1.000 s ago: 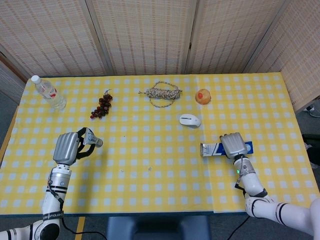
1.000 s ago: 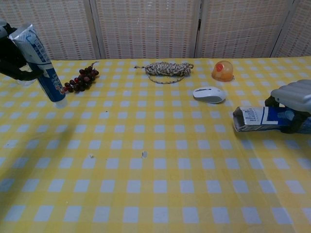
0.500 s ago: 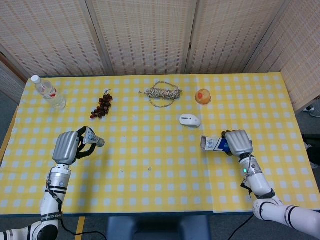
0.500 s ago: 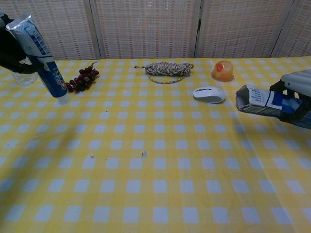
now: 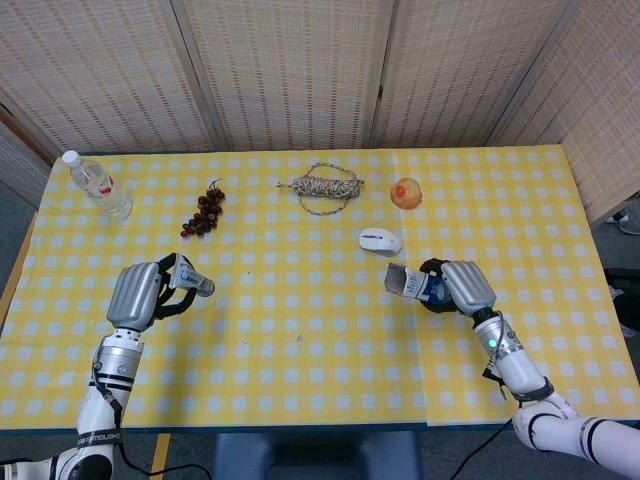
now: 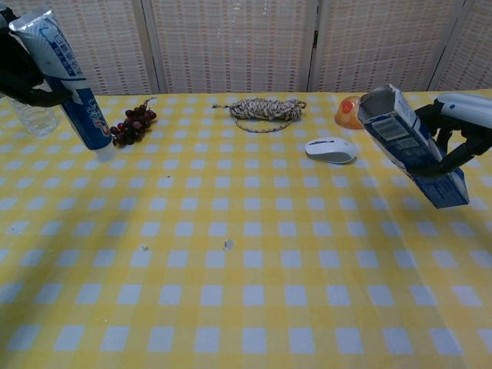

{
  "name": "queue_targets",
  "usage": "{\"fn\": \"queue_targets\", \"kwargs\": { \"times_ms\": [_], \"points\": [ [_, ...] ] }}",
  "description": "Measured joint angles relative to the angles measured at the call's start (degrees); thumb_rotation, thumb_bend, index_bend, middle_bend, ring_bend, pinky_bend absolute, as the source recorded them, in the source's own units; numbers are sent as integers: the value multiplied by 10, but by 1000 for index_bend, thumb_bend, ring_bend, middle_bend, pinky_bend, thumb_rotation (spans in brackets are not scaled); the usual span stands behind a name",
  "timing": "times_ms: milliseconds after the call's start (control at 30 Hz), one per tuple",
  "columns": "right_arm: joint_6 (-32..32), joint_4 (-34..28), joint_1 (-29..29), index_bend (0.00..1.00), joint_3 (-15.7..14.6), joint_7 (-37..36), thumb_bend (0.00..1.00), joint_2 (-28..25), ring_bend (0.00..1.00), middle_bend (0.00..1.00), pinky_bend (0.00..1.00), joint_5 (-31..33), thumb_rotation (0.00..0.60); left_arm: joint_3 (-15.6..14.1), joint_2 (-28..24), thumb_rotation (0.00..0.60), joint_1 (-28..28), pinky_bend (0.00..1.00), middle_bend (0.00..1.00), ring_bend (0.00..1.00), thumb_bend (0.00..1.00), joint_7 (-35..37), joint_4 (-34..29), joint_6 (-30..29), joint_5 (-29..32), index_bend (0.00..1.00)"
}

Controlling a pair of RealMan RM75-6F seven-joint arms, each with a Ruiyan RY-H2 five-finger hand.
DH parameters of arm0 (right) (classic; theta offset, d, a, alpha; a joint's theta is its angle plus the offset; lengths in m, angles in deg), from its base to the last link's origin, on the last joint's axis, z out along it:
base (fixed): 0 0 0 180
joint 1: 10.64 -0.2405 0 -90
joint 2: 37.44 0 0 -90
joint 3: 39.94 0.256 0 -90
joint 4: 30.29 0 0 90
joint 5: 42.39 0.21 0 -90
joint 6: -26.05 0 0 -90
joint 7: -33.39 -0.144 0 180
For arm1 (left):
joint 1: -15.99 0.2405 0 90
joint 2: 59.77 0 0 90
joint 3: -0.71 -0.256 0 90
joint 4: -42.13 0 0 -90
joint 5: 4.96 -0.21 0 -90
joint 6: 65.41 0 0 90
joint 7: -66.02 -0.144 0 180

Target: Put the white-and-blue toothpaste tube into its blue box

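Note:
My left hand grips the white-and-blue toothpaste tube above the left side of the table, cap end pointing down and to the right. On the right, my right hand holds the blue box lifted off the cloth. The box is tilted, its open flap end raised toward the upper left. A wide stretch of checked cloth separates tube and box.
A white mouse lies just left of the box, with an orange round object behind it. A coil of rope, a bunch of dark grapes and a water bottle sit along the far side.
My right hand has lifted the box off the table and tipped its open end upward, moving it left. My left hand has shifted the tube slightly right.

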Motion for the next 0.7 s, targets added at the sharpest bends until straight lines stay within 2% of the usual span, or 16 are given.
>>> {"fn": "queue_targets", "kwargs": {
  "times_ms": [200,367,567,700],
  "points": [
    [19,-4,9,620,4,-45,313,2,466,429,584,-20,600,5,-4,600,-1,1000,1000,1000,767,14,-12,1,6,976],
    [12,4,9,619,4,-120,313,18,469,429,584,-32,600,22,-16,600,-5,1000,1000,1000,767,34,-42,13,28,976],
    [2,39,-2,619,4,-187,312,70,468,429,584,-58,600,71,-46,600,-26,1000,1000,1000,766,53,-93,37,101,976],
    [2,56,-11,617,6,-211,313,102,468,428,584,-69,600,119,-81,600,-46,1000,1000,1000,760,77,-132,61,186,976]
  ]
}}
